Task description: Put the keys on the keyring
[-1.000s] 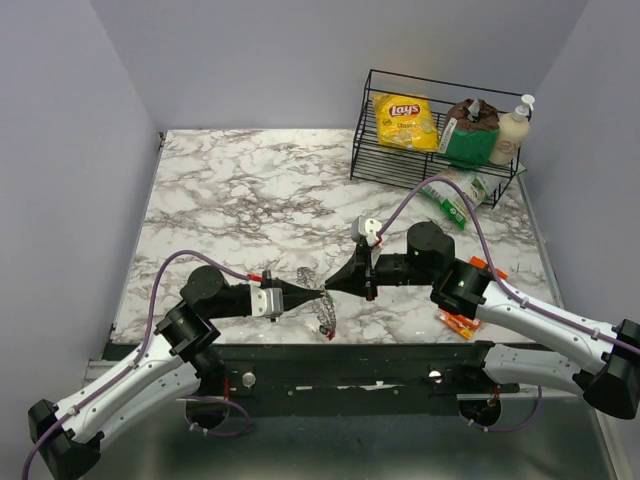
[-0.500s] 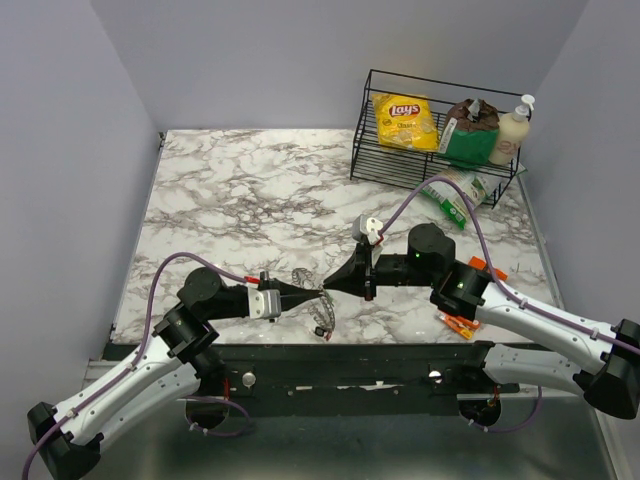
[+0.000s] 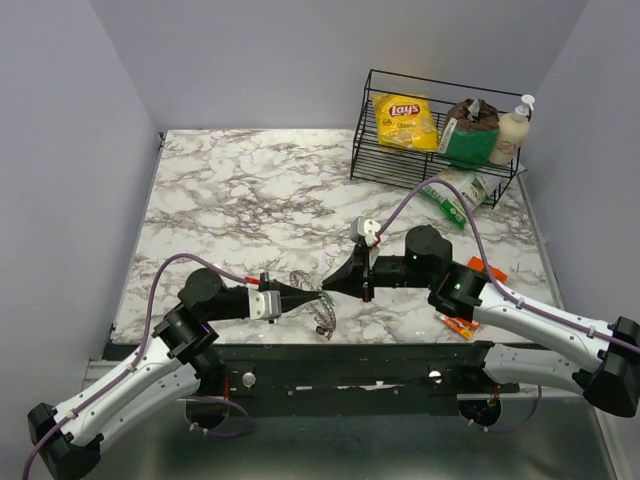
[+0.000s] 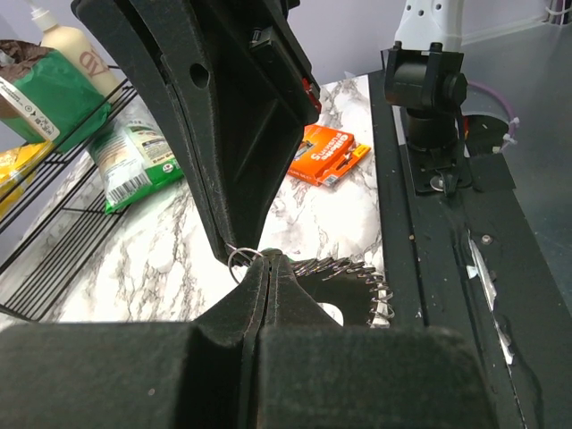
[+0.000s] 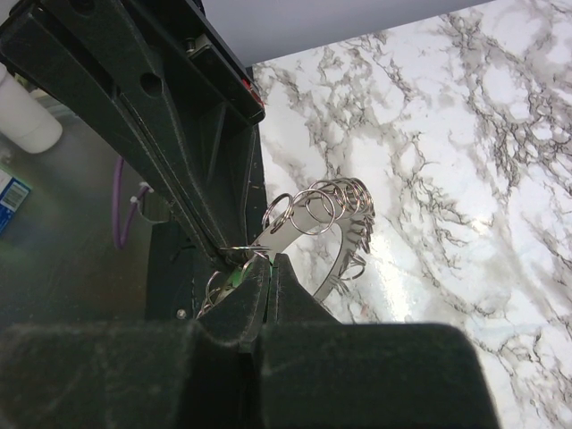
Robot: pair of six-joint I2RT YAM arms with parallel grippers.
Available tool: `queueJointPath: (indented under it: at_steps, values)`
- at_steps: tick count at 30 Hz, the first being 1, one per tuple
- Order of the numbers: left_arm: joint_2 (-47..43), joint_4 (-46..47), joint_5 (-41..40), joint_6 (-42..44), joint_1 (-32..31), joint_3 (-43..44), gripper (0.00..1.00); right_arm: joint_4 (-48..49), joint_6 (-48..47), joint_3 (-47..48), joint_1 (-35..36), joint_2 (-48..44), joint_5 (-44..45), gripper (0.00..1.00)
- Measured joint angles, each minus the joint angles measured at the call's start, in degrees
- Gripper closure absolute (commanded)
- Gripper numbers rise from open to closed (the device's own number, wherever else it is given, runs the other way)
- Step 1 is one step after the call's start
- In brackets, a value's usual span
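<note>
The keyring (image 3: 322, 313) hangs at 6 o'clock below the left gripper (image 3: 314, 295), whose closed jaws pinch its rim. The right gripper (image 3: 330, 287), also closed, meets them tip-to-tip.

White marble bench (image 3: 230, 190), veined in grey and black. Silvery grey keyring (image 5: 290, 234). Matte black left end effector (image 3: 318, 296) and right end effector (image 3: 330, 286). Black wire basket (image 3: 368, 150). Yellow chip bag (image 3: 405, 120) with red logo, green packet (image 3: 467, 147), cream bottle (image 3: 510, 135). Orange packet (image 4: 329, 154) with pale print. Purple cables (image 3: 440, 188). Pale lavender walls (image 3: 300, 60).
</note>
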Motion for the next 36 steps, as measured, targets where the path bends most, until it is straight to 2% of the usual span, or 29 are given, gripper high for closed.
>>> queueJointPath:
  at_steps: [36]
  values:
    - [-3.02, -4.2, -0.79, 0.04, 0.02, -0.46, 1.0, 1.11, -1.92, -0.11, 2.19, 2.19, 1.18, 0.99]
